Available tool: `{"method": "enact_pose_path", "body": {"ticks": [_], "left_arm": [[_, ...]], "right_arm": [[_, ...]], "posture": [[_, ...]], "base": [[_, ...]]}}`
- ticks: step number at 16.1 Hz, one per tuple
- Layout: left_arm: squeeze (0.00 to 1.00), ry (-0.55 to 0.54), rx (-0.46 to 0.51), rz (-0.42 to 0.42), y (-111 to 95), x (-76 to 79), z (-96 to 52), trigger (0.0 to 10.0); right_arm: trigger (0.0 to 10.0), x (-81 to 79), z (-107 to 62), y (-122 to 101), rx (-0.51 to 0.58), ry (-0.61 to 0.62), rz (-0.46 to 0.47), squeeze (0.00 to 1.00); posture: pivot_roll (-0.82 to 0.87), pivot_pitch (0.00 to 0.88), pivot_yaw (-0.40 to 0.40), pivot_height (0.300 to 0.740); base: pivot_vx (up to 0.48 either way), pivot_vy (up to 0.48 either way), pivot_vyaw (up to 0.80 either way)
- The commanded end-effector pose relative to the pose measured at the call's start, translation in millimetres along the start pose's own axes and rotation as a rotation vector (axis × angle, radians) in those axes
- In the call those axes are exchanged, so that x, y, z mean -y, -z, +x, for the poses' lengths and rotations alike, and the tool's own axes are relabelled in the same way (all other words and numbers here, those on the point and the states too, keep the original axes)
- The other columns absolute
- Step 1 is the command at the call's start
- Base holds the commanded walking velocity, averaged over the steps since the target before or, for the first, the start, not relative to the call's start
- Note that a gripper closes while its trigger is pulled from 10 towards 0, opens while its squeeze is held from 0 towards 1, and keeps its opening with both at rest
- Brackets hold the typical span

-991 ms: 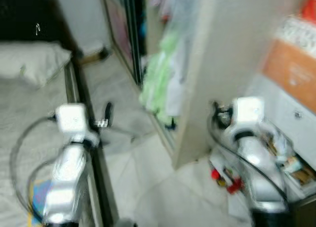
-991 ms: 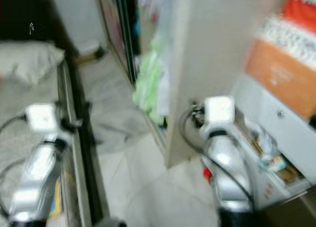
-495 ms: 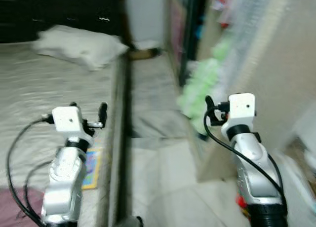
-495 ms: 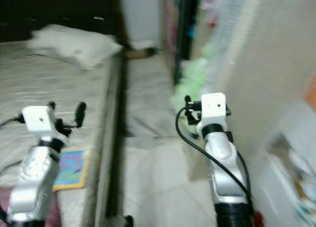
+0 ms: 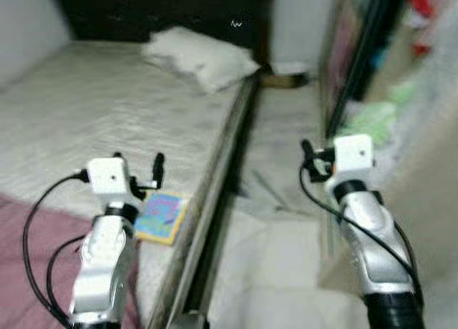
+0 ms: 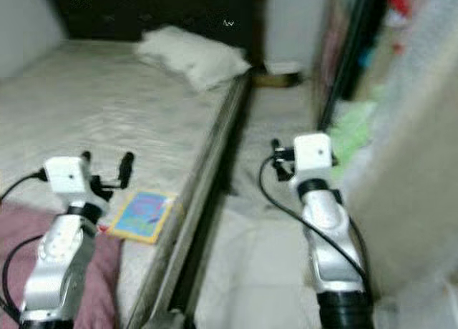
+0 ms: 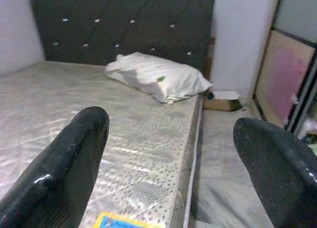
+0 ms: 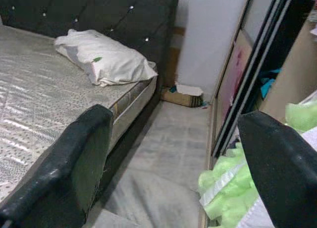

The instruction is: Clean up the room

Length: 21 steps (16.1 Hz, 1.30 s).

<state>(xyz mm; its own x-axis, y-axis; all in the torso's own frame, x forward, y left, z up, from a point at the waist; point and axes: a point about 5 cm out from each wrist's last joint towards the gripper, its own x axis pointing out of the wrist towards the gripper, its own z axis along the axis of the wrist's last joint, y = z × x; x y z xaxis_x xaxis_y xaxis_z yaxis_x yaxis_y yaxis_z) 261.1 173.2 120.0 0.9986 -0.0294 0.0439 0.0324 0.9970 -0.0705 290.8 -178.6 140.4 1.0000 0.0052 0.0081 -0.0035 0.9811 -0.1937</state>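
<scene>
Book point(image 5: 161, 216) lying flat near mattress point(image 5: 93, 114) edge, left gripper point(image 5: 137, 173) held well above it, fingers apart, right gripper point(image 8: 173, 153) spread wide over floor point(image 5: 275, 264).

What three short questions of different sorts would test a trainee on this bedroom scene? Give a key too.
1. True or false: the pillow lies at the headboard end of the bed.
2. Which lies nearest the left hand: A the pillow, B the colourful book, C the green cloth?
3. Fill in: both hands, left and right, have their fingers ____.

Key: 1 true; 2 B; 3 open.
</scene>
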Motion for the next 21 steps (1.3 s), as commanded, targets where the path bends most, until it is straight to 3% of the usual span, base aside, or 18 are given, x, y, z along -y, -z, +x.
{"method": "enact_pose_path", "body": {"ticks": [1,21], "left_arm": [[0.00,0.015,0.011,-0.008,-3.7,-2.9,0.0,10.0],[0.00,0.008,0.018,0.015,-5.1,-2.4,2.7,10.0]], "right_arm": [[10.0,-5.5,3.6,-5.3,0.024,-0.023,0.013,0.00],[10.0,-16.3,12.3,-10.7,0.065,-0.089,0.019,0.00]], "posture": [[-0.01,0.000,0.021,0.740],[-0.01,0.001,0.020,0.740]], "base": [[0.000,0.000,0.80],[0.000,0.000,0.80]]}}
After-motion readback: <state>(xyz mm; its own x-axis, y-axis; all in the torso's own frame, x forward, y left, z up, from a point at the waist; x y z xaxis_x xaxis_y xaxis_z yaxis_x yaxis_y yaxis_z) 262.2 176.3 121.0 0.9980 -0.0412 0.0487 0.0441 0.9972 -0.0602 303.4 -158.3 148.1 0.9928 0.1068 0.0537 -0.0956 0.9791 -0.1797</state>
